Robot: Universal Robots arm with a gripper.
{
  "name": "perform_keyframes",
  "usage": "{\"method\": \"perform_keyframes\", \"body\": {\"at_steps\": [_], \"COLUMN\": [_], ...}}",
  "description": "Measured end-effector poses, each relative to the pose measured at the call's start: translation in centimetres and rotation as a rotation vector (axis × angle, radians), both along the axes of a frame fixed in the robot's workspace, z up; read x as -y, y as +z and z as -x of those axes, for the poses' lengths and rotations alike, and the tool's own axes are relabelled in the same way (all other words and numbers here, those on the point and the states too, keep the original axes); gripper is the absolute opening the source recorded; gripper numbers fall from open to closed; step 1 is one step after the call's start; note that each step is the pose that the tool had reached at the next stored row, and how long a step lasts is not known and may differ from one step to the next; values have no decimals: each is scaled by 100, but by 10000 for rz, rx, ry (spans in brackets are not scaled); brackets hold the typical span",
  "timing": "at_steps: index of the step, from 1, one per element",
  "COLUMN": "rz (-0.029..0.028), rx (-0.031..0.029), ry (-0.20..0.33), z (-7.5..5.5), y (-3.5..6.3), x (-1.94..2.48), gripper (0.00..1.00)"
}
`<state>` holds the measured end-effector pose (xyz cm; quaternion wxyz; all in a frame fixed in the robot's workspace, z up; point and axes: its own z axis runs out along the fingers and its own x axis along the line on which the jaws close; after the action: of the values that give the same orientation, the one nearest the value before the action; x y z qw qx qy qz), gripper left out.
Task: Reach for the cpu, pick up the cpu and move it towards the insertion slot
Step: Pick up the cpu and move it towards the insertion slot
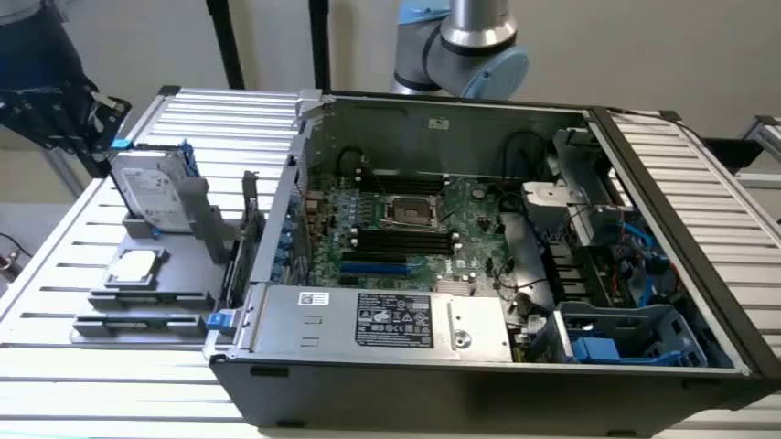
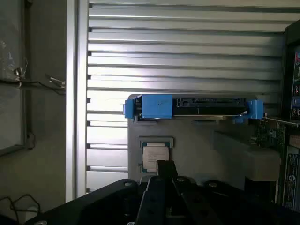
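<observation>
The cpu [image 1: 134, 267] is a small silver square chip with a pale rim, lying flat on the grey holder [image 1: 183, 302] on the slatted table, at the exterior view's left of the open computer case. In the wrist view the cpu [image 2: 155, 153] lies just beyond my gripper [image 2: 166, 169], whose dark fingers stand together, shut and holding nothing. In the exterior view my gripper [image 1: 73, 123] hangs high above the table's far left corner, well above the chip. The insertion slot [image 1: 412, 212], a shiny square frame with a dark centre, sits mid-motherboard inside the case.
A grey hard drive [image 1: 156, 192] in a blue-tabbed caddy [image 2: 192, 107] stands on the holder just behind the cpu. The case's wall [image 1: 274, 229] rises between the holder and the motherboard. Black memory slots [image 1: 403, 242] flank the socket. The arm's base [image 1: 470, 46] stands behind the case.
</observation>
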<state>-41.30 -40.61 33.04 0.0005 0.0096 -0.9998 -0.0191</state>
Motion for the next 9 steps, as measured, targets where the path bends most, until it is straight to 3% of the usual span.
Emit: {"method": "perform_keyframes", "body": {"at_steps": [9], "rz": [0], "rx": [1], "ry": [0], "z": [0], "y": [0], "x": [0], "gripper": [11]}}
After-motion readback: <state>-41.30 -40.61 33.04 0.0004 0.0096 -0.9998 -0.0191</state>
